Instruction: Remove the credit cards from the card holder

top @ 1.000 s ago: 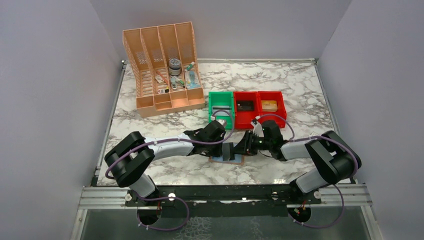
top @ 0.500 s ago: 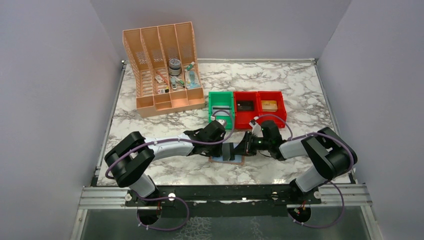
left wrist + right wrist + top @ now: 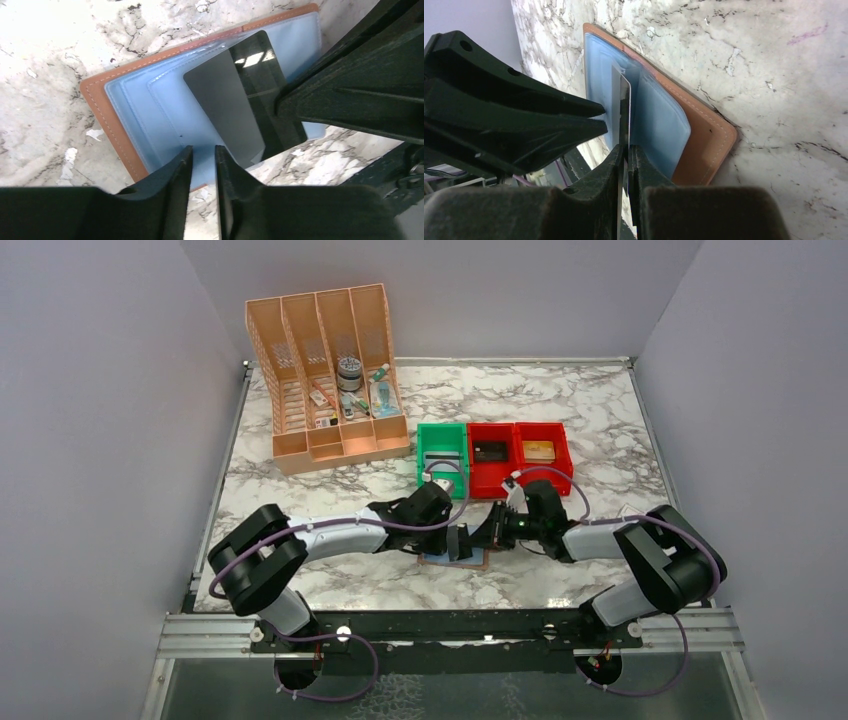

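Card holder lies open flat on the marble table, near the front edge, midway between my two arms. Tan stitched rim, light blue-grey pockets facing up. In the right wrist view it is the same: blue inside, brown border.

Left to right:
- left gripper: fingers narrow, a thin gap with nothing in it, tips low over the holder's near blue edge. Can't tell if they press on it.
- credit card: dark glossy grey, lying skewed across the right-hand pocket and overhanging the holder's edge. Edge-on in the right wrist view, tilted up off the pocket. Can't tell if its far end is tucked in.
- right gripper: fingers pinched tight on the card's near edge.

Back of the table: orange rack, green bin, red bins.

Versus a second ago, top view:
- holder in the same spot
- left arm about the same pose
- right gripper in about the same place
- right elbow shifted a little outward
- rack and bins unchanged
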